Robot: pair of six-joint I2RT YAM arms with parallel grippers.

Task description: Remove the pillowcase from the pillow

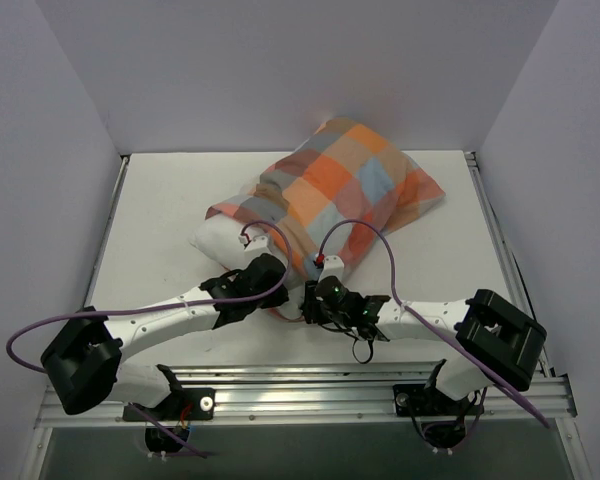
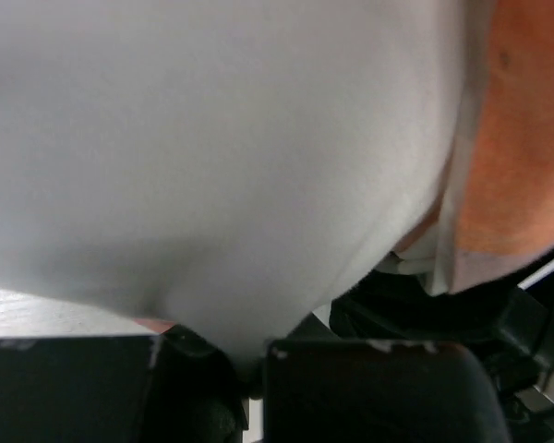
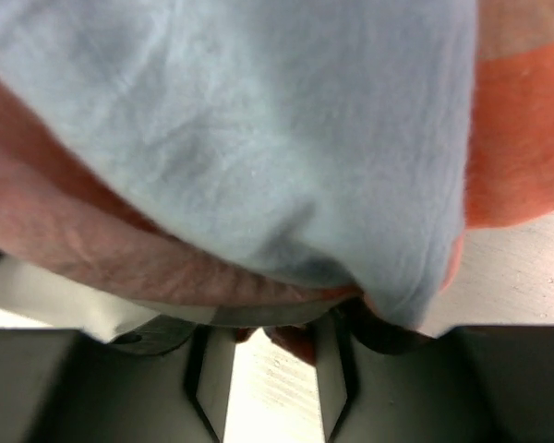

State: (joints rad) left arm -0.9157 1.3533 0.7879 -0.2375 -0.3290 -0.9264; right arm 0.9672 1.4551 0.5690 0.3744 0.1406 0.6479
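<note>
Top external: white pillow (image 1: 215, 238) pokes from checked pillowcase (image 1: 340, 180); left gripper (image 1: 277, 264) pinches pillow; right gripper (image 1: 313, 291) narrow, grip unclear.

A white table (image 1: 160, 200) filled the middle of the frame, boxed in by plain pale walls: a back wall (image 1: 300, 70) across the top, a left wall (image 1: 30, 200) and a right wall (image 1: 570, 150) at the sides. An aluminium rail (image 1: 310, 385) ran along the bottom. The light was soft and even.
</note>
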